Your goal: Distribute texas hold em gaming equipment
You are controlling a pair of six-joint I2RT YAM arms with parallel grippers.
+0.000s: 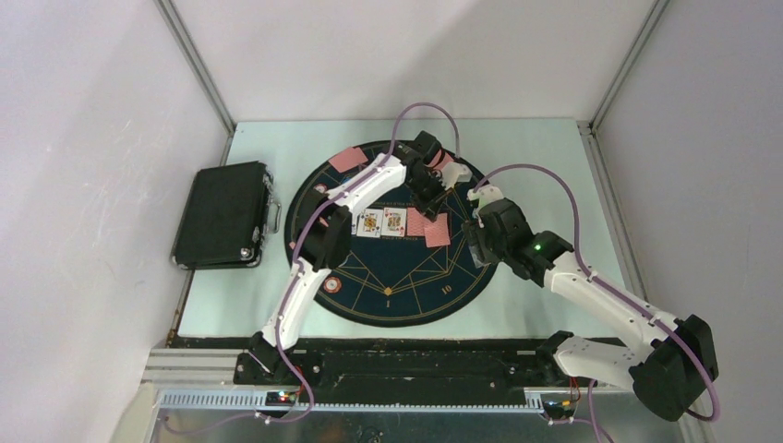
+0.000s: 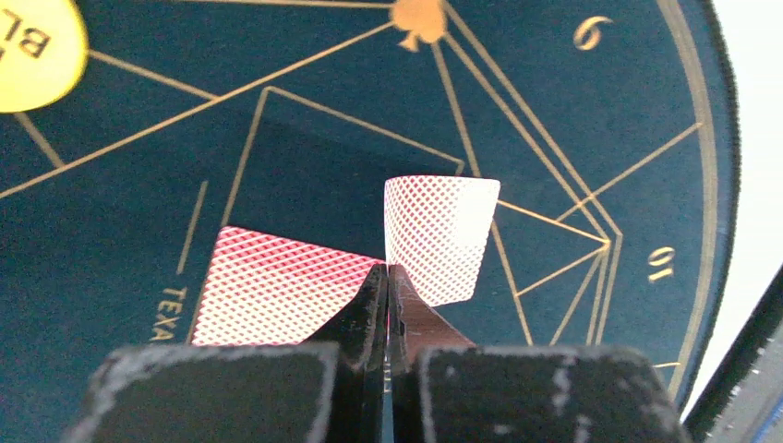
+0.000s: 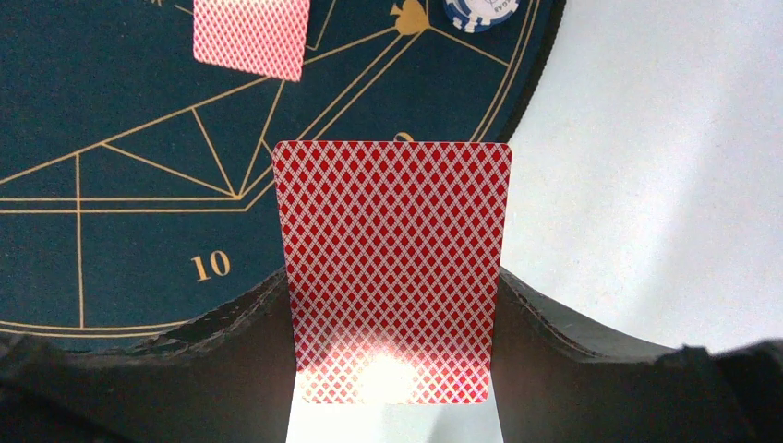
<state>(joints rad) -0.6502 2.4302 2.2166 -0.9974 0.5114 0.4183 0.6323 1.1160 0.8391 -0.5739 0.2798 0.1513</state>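
My left gripper (image 1: 430,197) (image 2: 388,273) is over the far middle of the dark round mat (image 1: 397,297), shut edge-on on a pink-backed playing card (image 2: 441,233) that bends out to the right of the tips. Another pink-backed card (image 2: 277,297) lies on the mat below it. My right gripper (image 1: 478,234) (image 3: 392,277) hovers over the mat's right rim, fingers closed on the side edges of a red-backed card (image 3: 392,249); I cannot tell whether it is one card or a stack. Three face-up cards (image 1: 381,221) and pink-backed cards (image 1: 436,231) lie mid-mat.
A black case (image 1: 222,214) lies left of the mat. A yellow chip (image 2: 32,44) and a blue-white chip (image 3: 480,11) sit on the mat. More pink-backed cards lie at its far edge (image 1: 348,159). Metal frame posts stand at the back corners.
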